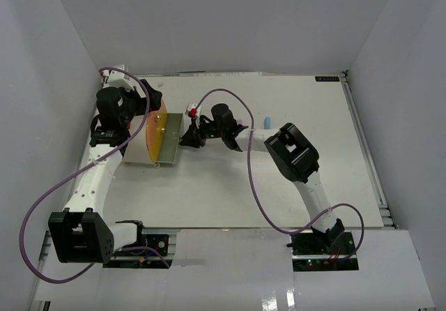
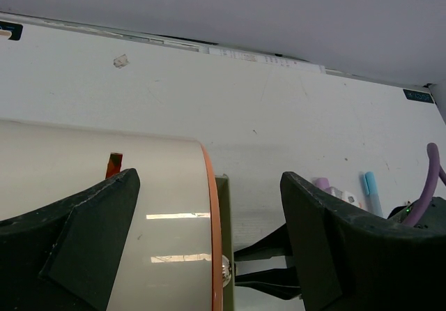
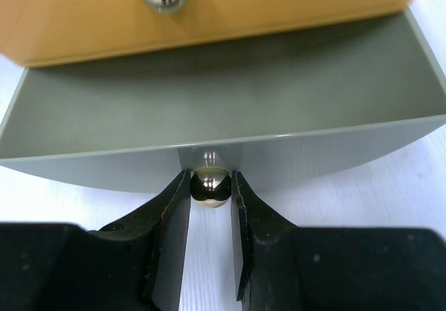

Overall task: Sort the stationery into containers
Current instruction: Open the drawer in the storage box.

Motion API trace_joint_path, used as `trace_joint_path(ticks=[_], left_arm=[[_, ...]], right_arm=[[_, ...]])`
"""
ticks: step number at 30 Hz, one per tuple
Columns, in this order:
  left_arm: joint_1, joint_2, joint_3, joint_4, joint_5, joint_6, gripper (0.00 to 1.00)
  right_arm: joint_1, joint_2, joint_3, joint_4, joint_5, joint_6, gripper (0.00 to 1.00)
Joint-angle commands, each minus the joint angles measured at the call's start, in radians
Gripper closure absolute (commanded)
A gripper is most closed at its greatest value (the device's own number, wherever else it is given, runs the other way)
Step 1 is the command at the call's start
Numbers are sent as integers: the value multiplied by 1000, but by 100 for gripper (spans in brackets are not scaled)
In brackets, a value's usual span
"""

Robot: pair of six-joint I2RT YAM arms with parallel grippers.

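Right wrist view: shows the right gripper (image 3: 210, 180) clenched on the small polished metal knob (image 3: 210, 190) of a grey-green box-like drawer (image 3: 313, 150), standing drawn out beneath a glossy orange round face (image 3: 244, 4). No stationery visible in the part of the drawer shown.

Left wrist view: shows the left gripper (image 2: 209, 185) spread wide over the large cream drum (image 2: 90, 213) bearing that face, with no grip apparent. Shows also a thin light blue pen (image 2: 371, 189) and a short pink marker (image 2: 322, 183) lying on the white table (image 2: 209, 102), apart from the drawer.

Handling of pen and marker, as a judgement: light and stiff, but round and smooth, so liable to roll or slip. Best pinched across the barrel at mid-length.

Handling of the drawer, likewise: probably thin-walled and light. Best pulled straight by the knob, a slick little ball easily lost from the pads.
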Motion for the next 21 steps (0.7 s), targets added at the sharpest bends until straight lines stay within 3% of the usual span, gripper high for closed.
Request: trace_joint_path(ticks=[1,6,9,12,13,14,18,21], left_arm=[[7,0,-39,-111,18,-13,7],[7,-2,-39,-113,18,-10,7],[7,0,-39,-113,26,-10,7],[9,-5,-39,-111,26,-10,5],[7,-6,-39,-111,25,-10,5],[7,-9,-39,-111,25,-9,4],[7,-17,-37,-111,32,-12,2],[7,-22,-36,-111,31,-9,2]], right_arm=[[-44,-88,-72,4,-17,-43,83],[-68,-140,-145,3,-22,-57,82],[-71,-158,-167,-11,-19,-63,76],[-74,-190,-195,-29,4,-71,61],[-77,-206,-207,-32,27,-72,49],[-83,-242,-237,-40,44,-71,43],[-99,-368,-334,-69,204,-24,32],[-99,-456,-354,-182,437,-1,30]])
